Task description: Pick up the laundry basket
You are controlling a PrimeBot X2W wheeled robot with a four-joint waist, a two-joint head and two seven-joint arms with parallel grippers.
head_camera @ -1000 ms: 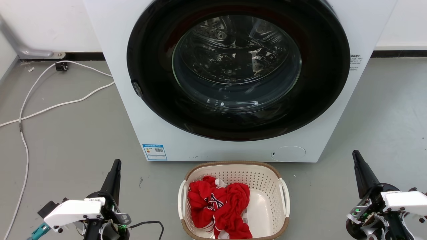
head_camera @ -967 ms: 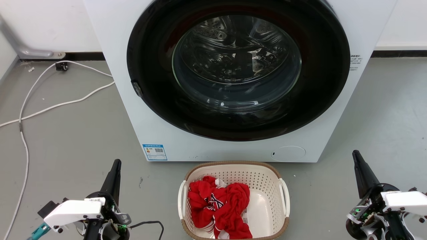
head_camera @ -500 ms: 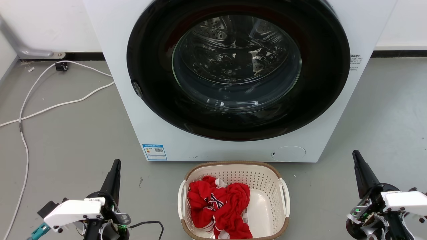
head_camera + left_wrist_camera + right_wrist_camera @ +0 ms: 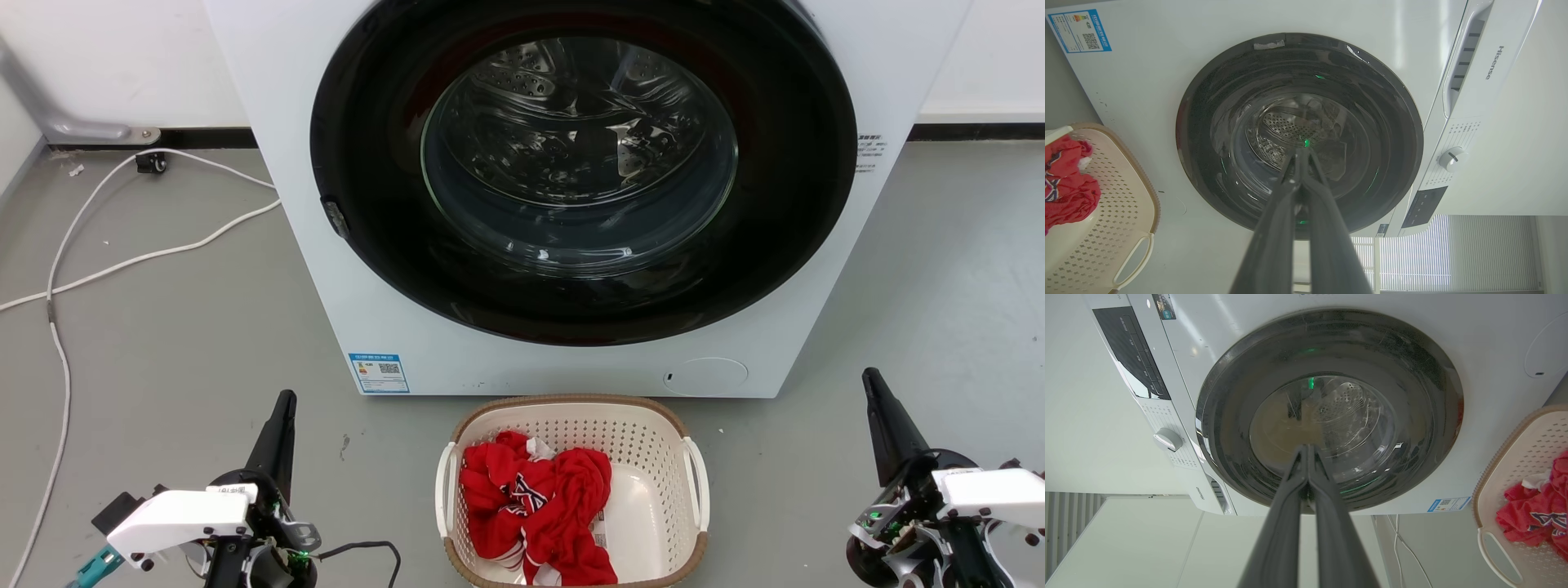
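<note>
The basket [image 4: 645,445] sat on the floor [image 4: 204,327] just before the washer [image 4: 571,367], midway between the left gripper [image 4: 284,402] and right gripper [image 4: 870,380] — both well clear of its handles [image 4: 700,482], fingers closed on nothing — apparently staged for a two-armed lift.

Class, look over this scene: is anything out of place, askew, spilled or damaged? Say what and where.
Nothing is spilled or damaged. The basket stands upright before the washer, red clothes all inside it. The one untidy thing is a white cable trailing loose over the floor left of the washer.
</note>
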